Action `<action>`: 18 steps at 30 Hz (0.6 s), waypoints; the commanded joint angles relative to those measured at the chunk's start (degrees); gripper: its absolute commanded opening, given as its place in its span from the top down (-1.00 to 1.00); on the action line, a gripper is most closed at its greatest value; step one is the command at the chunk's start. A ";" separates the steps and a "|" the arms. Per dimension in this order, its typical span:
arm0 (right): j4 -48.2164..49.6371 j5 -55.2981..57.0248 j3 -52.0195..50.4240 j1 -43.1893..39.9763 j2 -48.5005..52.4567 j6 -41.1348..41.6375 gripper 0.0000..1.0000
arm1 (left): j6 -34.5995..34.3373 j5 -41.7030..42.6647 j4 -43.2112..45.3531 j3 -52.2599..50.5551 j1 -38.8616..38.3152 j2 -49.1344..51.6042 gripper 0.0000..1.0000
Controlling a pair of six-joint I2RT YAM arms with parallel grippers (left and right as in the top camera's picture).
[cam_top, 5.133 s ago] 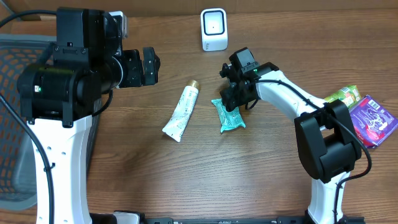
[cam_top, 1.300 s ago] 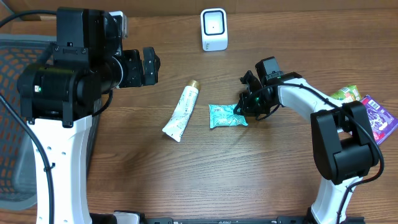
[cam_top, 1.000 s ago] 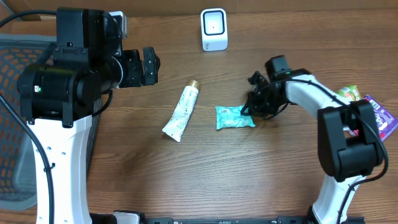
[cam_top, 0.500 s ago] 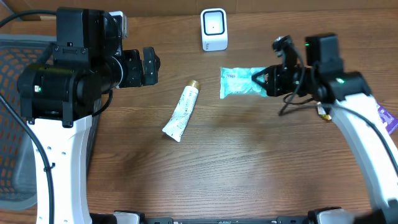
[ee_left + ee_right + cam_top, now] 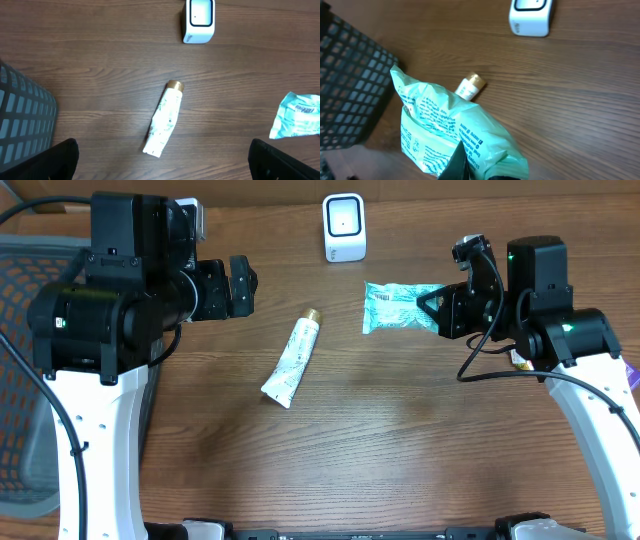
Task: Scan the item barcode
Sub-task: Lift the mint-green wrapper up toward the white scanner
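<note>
table (image 5: pixel 400 450): wood grain | left: mesh basket (image 5: pixel 30 270) | right claw (image 5: pixel 430 305): grips pouch (image 5: pixel 393 307)

Left claw (image 5: pixel 231 288) hangs wide open; right claw (image 5: pixel 432 307) is clamped tight, arm raised.

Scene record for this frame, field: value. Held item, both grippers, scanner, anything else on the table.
held item: green packet, raised above the table
right gripper: shut on green packet
left gripper: open, holding nothing
scanner: white, far side of table, untouched
tube: lying flat mid-table
basket: dark mesh, robot's left edge
</note>
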 commanded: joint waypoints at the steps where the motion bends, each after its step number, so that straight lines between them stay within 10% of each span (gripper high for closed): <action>1: 0.48 5.62 1.05 1.42 -0.85 0.55 0.93 | 1.07 -0.20 0.04 0.52 -0.07 0.33 -0.99; 18: 14.05 40.96 7.04 12.20 5.42 -0.15 0.93 | 1.09 -0.20 0.02 0.52 -0.07 0.33 -0.99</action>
